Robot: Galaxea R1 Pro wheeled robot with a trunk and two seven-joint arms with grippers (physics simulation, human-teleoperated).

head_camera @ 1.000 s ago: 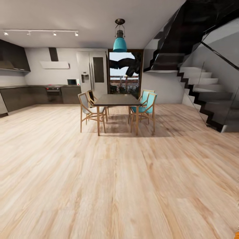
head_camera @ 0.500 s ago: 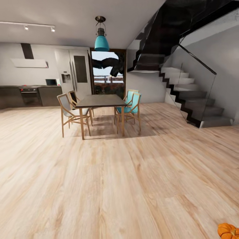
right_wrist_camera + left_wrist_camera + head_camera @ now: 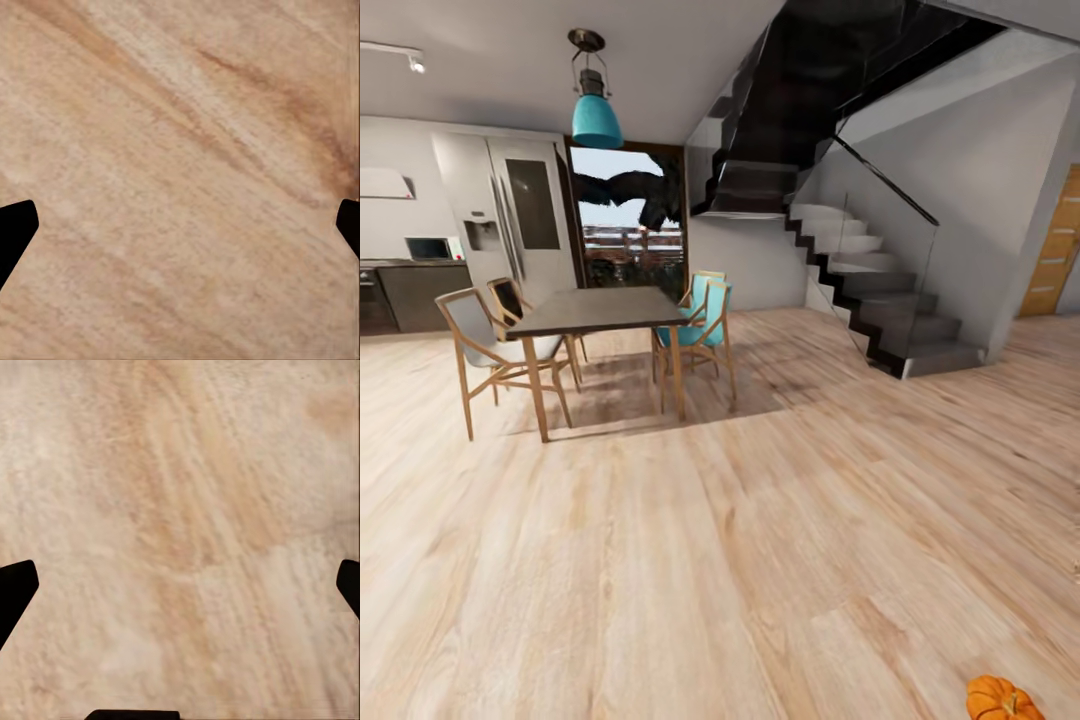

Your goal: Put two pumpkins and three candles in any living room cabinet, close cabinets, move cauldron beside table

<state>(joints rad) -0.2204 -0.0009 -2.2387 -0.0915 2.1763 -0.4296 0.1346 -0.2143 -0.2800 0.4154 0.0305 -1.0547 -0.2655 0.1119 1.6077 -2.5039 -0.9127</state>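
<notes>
**Pumpkin low on my right**

I see one small orange ribbed pumpkin (image 3: 1003, 698) on the plank floor (image 3: 760, 560). Left gripper (image 3: 180, 585) and right gripper (image 3: 180, 225) both hang spread wide over bare boards, gripping nothing.

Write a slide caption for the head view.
Small orange ribbed pumpkin lying on light wood plank floor, dark dining table beyond.

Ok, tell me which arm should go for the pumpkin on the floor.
Right, probably. The pumpkin lies on the wood floor at the head view's lower right, the robot's right side. Both grippers are open over bare planks, so neither has a head start; the base likely must close in first.
</notes>
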